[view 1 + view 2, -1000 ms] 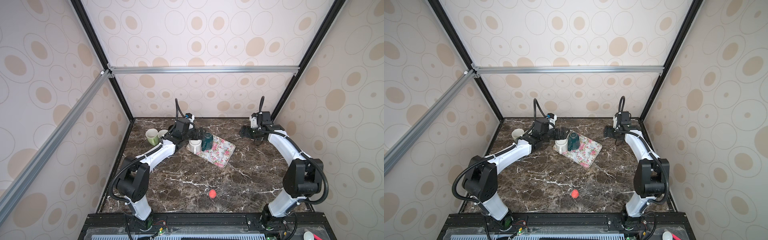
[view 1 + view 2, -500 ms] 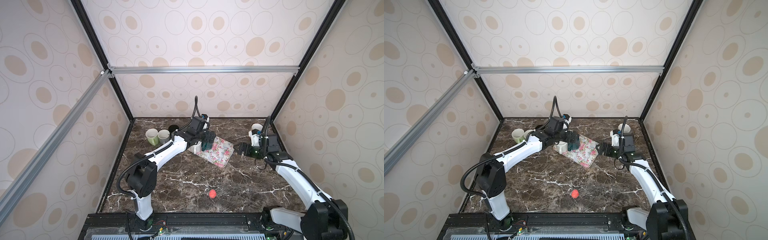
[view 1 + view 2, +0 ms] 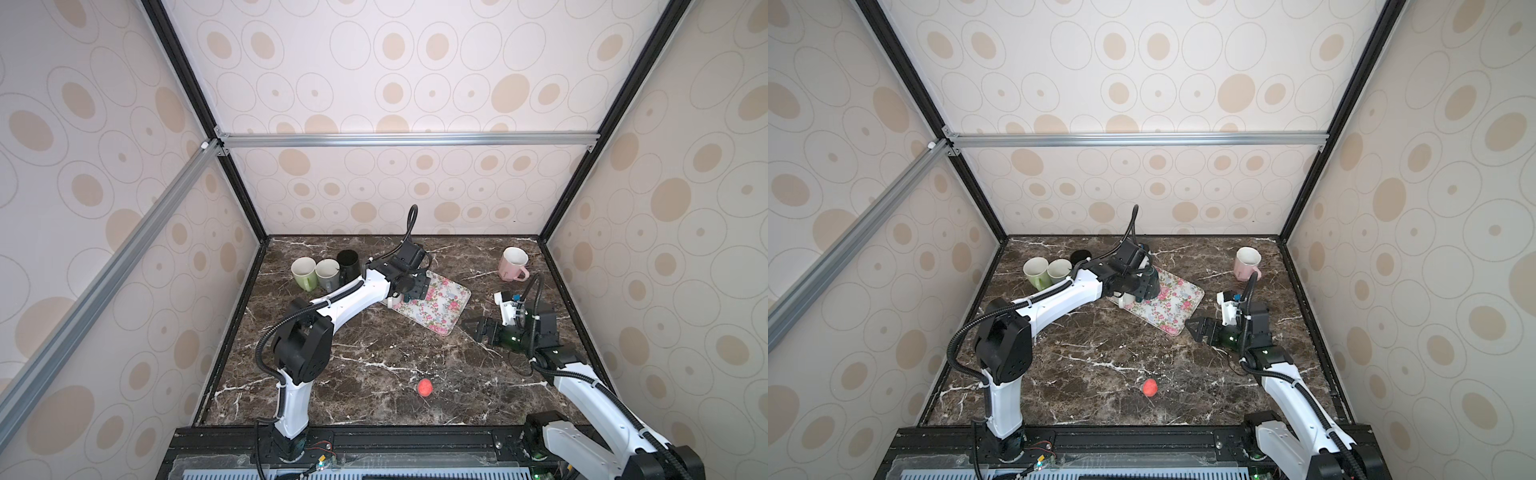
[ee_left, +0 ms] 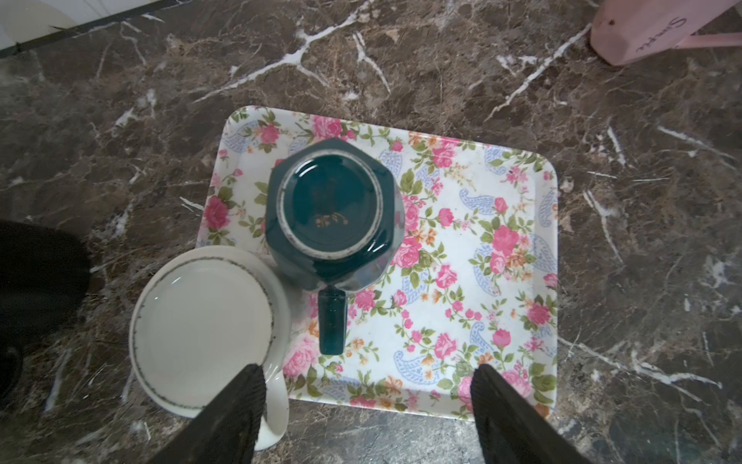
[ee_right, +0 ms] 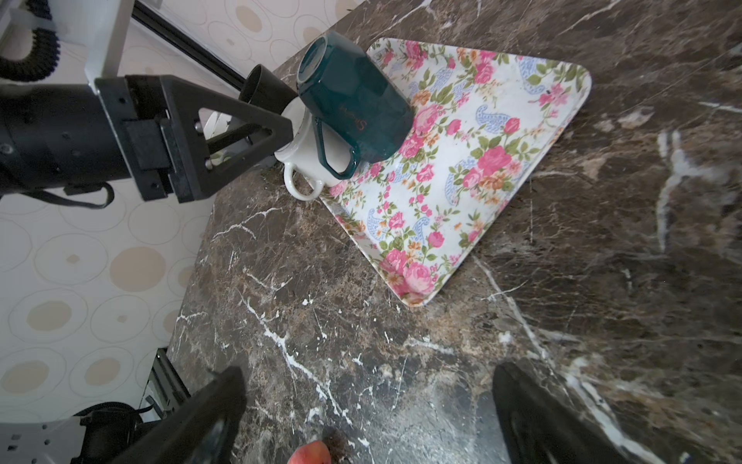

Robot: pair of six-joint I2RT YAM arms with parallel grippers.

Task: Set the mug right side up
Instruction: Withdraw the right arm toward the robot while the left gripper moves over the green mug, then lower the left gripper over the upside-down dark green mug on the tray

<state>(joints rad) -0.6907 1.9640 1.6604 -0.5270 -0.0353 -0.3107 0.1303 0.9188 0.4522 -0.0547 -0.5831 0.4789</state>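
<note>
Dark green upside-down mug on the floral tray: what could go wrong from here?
1. The white upside-down mug stands right beside the dark green faceted mug and its handle; a closing finger of the open left claw could knock it.
2. The green mug sits near a corner of the floral tray; lifting or flipping it might drag or tilt the tray.

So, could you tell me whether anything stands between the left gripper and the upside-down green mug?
Nothing visible does: the left gripper hovers open above the green mug on the tray. A white mug crowds one side.
</note>
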